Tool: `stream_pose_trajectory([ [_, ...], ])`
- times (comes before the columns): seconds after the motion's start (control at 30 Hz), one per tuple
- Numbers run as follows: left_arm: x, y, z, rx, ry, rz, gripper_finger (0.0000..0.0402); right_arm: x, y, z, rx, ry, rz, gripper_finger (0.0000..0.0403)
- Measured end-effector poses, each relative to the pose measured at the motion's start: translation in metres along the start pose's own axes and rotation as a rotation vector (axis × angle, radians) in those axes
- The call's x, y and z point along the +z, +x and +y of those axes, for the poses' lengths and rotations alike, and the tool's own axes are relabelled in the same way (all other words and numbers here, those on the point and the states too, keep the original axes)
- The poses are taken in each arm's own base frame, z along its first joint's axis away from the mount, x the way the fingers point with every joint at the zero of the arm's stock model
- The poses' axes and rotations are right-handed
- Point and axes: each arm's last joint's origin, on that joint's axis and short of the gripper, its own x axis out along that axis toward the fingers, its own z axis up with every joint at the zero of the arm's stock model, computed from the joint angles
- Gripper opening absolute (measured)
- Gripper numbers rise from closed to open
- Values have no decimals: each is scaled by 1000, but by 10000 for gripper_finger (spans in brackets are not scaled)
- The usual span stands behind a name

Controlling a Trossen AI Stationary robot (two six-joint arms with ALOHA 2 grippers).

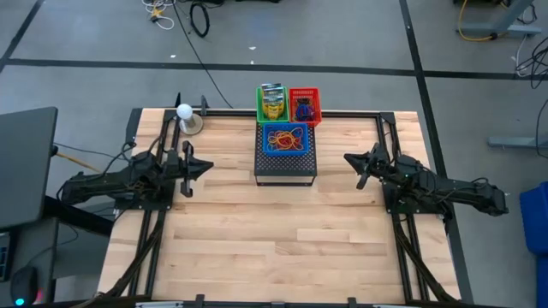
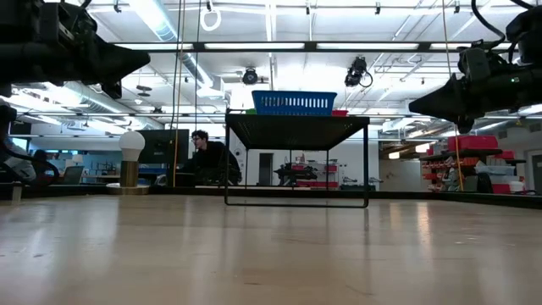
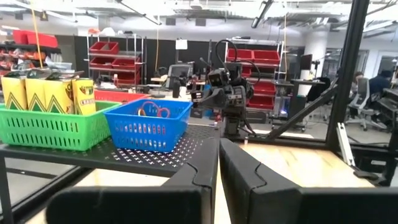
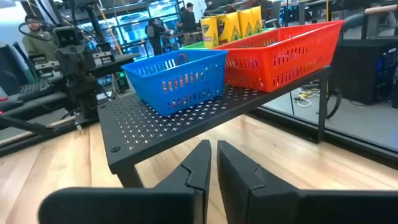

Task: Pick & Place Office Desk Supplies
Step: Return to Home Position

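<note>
- Looks like the return-to-home step is what's being done: the left gripper [image 1: 190,165] is parked over the table's [image 1: 257,248] left side and the right gripper [image 1: 355,162] over its right, both apart from the shelf [image 1: 285,168].
- Both sets of jaws are pressed together, nothing gripped.
- Rubber bands [image 1: 287,137] are seen in the blue bin [image 4: 180,81]; boxes [image 1: 273,103] in the green bin [image 3: 50,127] behind.
- Next, probably just arms tucked back, no grasp needed.

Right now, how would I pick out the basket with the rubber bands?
On the wooden table, find the black perforated shelf at the far middle. Three baskets sit on it: the blue basket stands alone in front, with the green basket and red basket side by side behind.
</note>
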Motion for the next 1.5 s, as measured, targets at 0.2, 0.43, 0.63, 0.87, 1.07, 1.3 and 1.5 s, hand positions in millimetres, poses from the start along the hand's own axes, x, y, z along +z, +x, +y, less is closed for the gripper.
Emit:
stream_pose_trajectory([
  [0.2,-1,0,1,41,-13,5,24,0,0,0,-3,-20,0,27],
  [0.43,0,0,4,125,60,2,24,0,0,-1,-21,-32,-5,4],
  [0.63,0,0,4,131,61,3,24,1,0,-1,-40,-27,-12,15],
  [0.87,0,0,4,131,42,2,24,1,0,-2,-64,-27,-18,18],
  [1.07,0,0,4,131,42,2,24,1,0,-2,-62,-15,-18,18],
  [1.3,0,0,4,131,42,2,24,1,0,-2,-59,-8,-17,18],
  [1.5,0,0,4,131,42,2,24,1,0,-2,-59,-9,-17,18],
])
